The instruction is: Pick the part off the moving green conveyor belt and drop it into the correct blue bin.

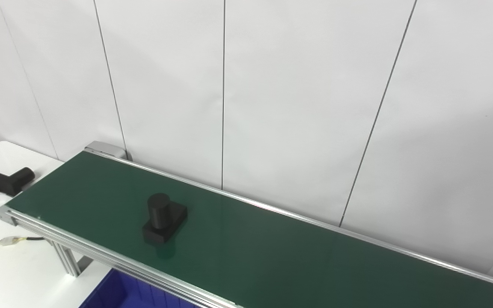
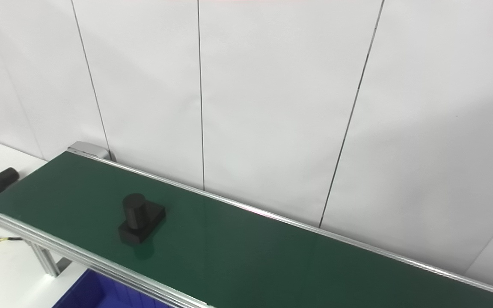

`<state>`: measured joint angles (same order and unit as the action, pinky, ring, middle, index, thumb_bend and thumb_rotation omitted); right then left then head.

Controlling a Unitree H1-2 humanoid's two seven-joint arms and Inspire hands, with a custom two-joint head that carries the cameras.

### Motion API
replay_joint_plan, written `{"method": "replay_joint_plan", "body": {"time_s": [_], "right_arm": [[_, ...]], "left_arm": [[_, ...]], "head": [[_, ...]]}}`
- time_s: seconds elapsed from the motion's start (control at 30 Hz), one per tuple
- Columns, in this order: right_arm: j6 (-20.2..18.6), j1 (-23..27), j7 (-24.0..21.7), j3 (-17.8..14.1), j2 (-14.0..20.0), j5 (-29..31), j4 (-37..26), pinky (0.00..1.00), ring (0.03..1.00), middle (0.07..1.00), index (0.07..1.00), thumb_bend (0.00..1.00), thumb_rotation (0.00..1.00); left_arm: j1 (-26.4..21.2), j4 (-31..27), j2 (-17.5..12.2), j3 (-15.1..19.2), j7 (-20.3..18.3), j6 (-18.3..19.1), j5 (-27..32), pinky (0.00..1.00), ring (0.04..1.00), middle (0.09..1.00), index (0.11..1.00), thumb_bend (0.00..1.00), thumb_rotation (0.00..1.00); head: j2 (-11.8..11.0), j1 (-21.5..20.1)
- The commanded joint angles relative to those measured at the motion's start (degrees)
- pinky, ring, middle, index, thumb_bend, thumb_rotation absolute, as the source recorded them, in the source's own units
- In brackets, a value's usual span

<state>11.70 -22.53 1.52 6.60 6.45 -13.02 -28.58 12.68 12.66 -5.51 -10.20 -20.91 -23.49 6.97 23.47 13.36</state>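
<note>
A black part (image 1: 163,218), a short upright cylinder on a rectangular base, sits on the green conveyor belt (image 1: 272,252) toward its left end. It also shows in the right eye view (image 2: 140,218). A corner of a blue bin (image 1: 120,291) shows below the belt's near rail at the bottom edge. Neither hand is in view.
Similar black parts (image 1: 13,181) lie on the white table (image 1: 15,265) beyond the belt's left end. A cable with a connector (image 1: 9,241) lies on the table near the belt's aluminium leg (image 1: 67,259). A white panel wall (image 1: 272,85) runs behind the belt.
</note>
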Motion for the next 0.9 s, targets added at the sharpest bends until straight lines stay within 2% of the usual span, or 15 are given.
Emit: {"method": "replay_joint_plan", "body": {"time_s": [0.0, 0.2, 0.37, 0.5, 0.63, 0.87], "right_arm": [[-0.95, 1.18, -0.87, -0.33, -0.25, -0.20, -1.59, 0.60, 0.770, 0.825, 0.829, 0.29, 0.48], [-4.30, 3.32, -2.67, -0.20, 0.03, -2.16, -1.32, 0.64, 0.816, 0.855, 0.843, 0.37, 0.62], [-4.42, 5.44, -3.32, -0.01, -0.18, -4.51, 0.47, 0.67, 0.809, 0.864, 0.852, 0.41, 0.64], [-5.41, 6.73, -3.93, 0.08, -0.26, -5.50, 1.15, 0.67, 0.804, 0.870, 0.860, 0.45, 0.69], [-5.74, 8.06, -3.86, 0.09, -0.41, -6.31, 2.04, 0.66, 0.788, 0.862, 0.855, 0.47, 0.69], [-5.99, 10.41, -3.94, 0.32, -0.64, -6.77, 2.89, 0.66, 0.783, 0.847, 0.842, 0.45, 0.64]], "left_arm": [[-0.98, -1.02, 0.03, 0.30, -0.05, -2.46, 0.53, 0.70, 0.737, 0.771, 0.809, 0.94, 0.50], [-0.84, -1.40, -0.16, 0.56, -0.02, -2.30, 0.55, 0.70, 0.737, 0.770, 0.812, 0.94, 0.50], [-0.89, -1.65, -0.63, 0.89, -0.54, -2.06, 1.26, 0.70, 0.740, 0.771, 0.819, 0.94, 0.50], [-0.64, -2.39, -0.78, 1.02, -0.40, -1.43, 1.24, 0.71, 0.749, 0.778, 0.828, 0.95, 0.51], [-0.80, -2.24, -0.92, 1.21, -0.56, -1.84, 1.29, 0.71, 0.751, 0.780, 0.828, 0.94, 0.52], [-0.28, -4.49, -1.56, 1.55, -0.76, 0.39, 2.51, 0.74, 0.763, 0.791, 0.846, 0.94, 0.55]], "head": [[0.05, -0.02], [0.77, -1.86], [2.48, -4.31], [3.42, -5.82], [4.30, -7.54], [7.83, -12.49]]}}
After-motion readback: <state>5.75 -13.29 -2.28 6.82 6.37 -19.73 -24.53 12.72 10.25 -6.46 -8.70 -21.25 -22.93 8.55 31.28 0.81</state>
